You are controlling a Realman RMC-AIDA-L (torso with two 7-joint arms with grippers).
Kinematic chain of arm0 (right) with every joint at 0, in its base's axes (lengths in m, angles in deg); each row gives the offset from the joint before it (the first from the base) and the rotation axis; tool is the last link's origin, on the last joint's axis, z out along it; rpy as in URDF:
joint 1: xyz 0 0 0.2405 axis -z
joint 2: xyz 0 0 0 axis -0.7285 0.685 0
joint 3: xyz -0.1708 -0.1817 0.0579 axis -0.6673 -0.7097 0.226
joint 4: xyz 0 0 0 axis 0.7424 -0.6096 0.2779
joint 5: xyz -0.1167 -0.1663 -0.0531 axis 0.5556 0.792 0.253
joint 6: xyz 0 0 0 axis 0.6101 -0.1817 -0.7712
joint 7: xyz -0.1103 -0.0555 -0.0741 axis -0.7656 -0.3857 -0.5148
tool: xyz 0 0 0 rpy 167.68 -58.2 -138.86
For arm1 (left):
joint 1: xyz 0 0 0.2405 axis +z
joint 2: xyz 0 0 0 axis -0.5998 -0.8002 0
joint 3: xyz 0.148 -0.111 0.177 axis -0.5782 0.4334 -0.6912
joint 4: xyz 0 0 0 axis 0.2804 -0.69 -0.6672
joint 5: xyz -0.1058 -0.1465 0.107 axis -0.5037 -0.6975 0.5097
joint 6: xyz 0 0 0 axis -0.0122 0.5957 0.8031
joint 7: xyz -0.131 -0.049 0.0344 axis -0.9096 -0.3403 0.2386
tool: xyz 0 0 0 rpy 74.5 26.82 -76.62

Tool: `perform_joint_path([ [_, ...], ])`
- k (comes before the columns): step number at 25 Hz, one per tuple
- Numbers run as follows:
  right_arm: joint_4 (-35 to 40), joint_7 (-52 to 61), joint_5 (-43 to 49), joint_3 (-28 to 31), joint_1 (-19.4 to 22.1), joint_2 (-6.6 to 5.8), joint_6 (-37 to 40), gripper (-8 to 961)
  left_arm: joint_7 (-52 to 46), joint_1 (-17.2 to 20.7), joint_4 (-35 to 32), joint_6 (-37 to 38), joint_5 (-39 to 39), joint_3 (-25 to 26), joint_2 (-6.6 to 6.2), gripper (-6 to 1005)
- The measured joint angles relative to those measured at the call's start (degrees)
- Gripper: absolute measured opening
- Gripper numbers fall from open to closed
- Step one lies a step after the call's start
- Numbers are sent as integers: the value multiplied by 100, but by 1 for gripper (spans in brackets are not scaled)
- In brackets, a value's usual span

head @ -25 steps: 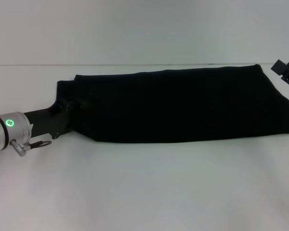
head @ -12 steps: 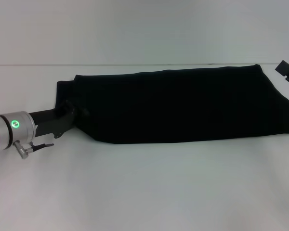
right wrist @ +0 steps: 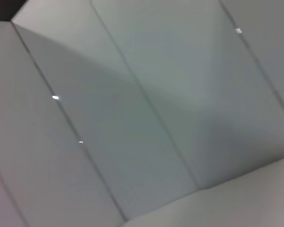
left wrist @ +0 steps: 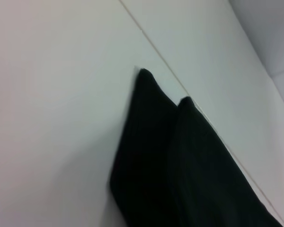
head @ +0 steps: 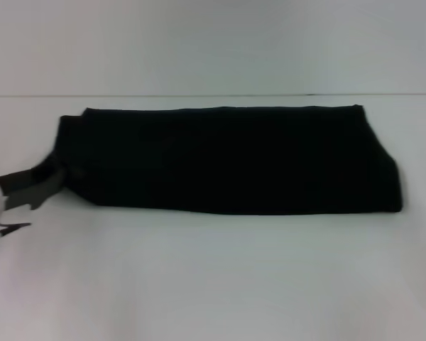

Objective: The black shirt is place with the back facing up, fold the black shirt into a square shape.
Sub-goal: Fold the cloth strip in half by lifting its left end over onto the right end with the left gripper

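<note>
The black shirt [head: 227,160] lies on the white table as a long folded strip running left to right. No lettering shows. My left gripper [head: 55,182] is at the shirt's left end, low on the table, and is shut on the edge of the cloth there. Only the tip of the left arm shows at the head view's left edge. The left wrist view shows the shirt [left wrist: 180,165] with two pointed corners at its far end, and none of my fingers. My right gripper is out of view, and its wrist view shows only pale wall panels.
The white table [head: 220,284] spreads wide in front of the shirt. Its back edge [head: 213,95] meets a pale wall some way behind the shirt.
My left gripper has pulled back to the left, and the whole shirt has slid left with it. The right gripper, seen earlier at the far right, has left the view.
</note>
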Motion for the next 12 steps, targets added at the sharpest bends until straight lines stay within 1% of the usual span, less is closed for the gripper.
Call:
perform_joint_path([
  [2, 5, 0, 91, 4, 39, -104, -199, 802, 8, 116, -140, 35, 0, 70, -6, 25],
  [4, 7, -22, 284, 14, 56, -166, -372, 801, 32, 197, -231, 78, 0, 152, -16, 25],
  [6, 7, -138, 400, 35, 72, -177, -489, 801, 75, 286, -321, 108, 0, 272, -21, 25],
  [7, 8, -242, 437, 55, 80, -169, -551, 801, 103, 322, -348, 113, 0, 337, -22, 25],
  [12, 2, -500, 421, 257, 100, -7, -630, 800, 216, 448, -390, 156, 0, 621, -33, 25],
])
